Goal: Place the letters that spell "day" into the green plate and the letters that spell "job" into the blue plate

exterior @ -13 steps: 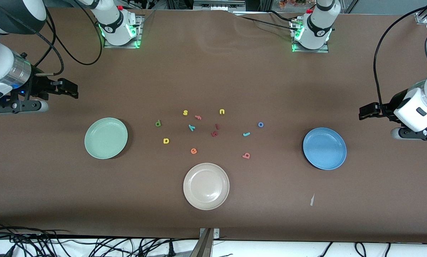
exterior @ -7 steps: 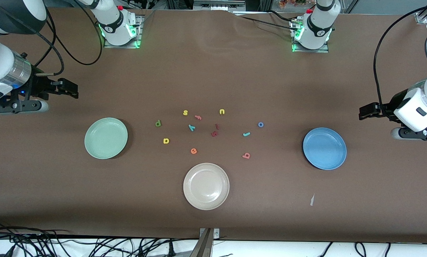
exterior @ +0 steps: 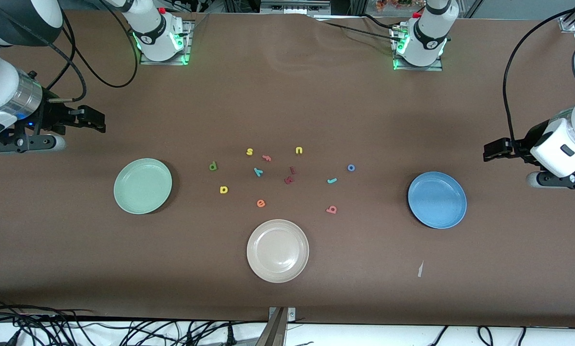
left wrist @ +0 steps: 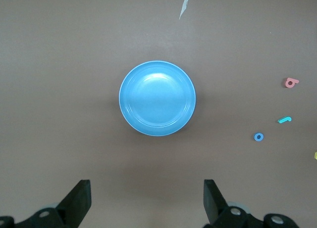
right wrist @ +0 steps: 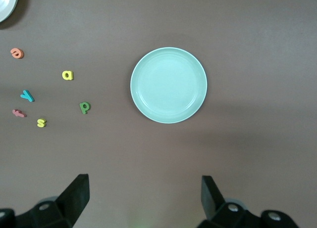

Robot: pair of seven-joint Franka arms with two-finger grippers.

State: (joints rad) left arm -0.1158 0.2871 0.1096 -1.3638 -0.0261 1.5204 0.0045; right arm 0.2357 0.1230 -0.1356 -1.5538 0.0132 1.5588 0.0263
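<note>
Letters (exterior: 258, 171) mid-table, well apart from grippers

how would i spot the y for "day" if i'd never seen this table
Start at the green plate toward the right arm's end of the table, then move to the cluster of small foam letters mid-table. The y lies just nearer the front camera than the yellow s and pink f. It is the only teal letter with a forked shape; the other teal one, the j, is a plain hooked stroke.
</note>
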